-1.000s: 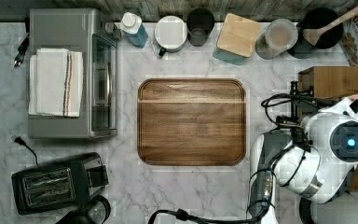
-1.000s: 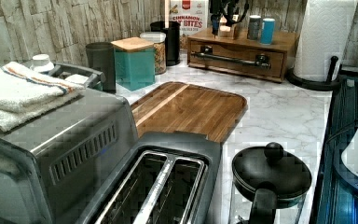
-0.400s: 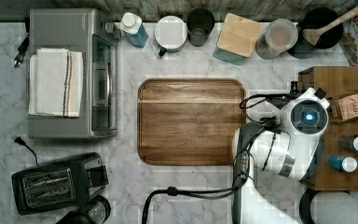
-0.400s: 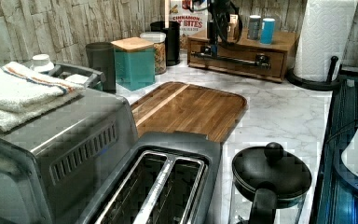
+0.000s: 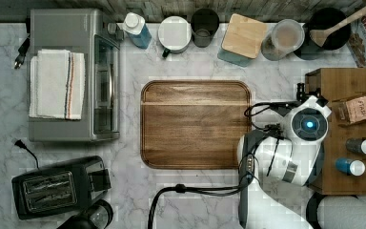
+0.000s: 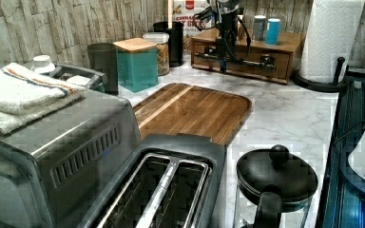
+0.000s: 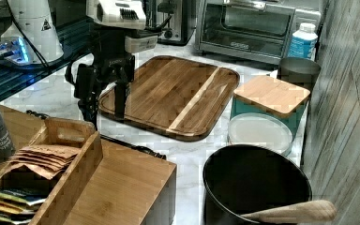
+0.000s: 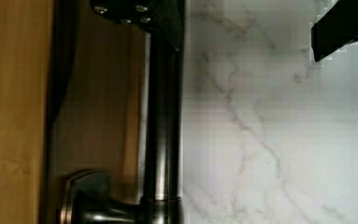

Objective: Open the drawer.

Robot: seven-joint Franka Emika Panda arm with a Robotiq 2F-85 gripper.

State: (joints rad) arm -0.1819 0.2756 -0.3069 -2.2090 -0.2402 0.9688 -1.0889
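1. In the left view, the brown wooden drawer (image 6: 240, 61) with its long black metal bar handle (image 6: 237, 60) sits at upper centre, on the front of a small wooden box cabinet (image 6: 285, 45) standing on the white marble surface (image 6: 280, 114).
2. The black gripper (image 6: 226, 53) hangs at the handle's middle. In the wrist view its fingers are spread: one finger (image 8: 158, 18) lies against the bar (image 8: 163, 116), the other (image 8: 342, 28) is well apart over the marble.
3. The drawer looks fully pushed in.
4. To do this well, I judge the fingers should straddle the bar, pinch it squarely between the posts, then pull straight outward, level, towards the flat wooden cutting board (image 6: 195, 111).
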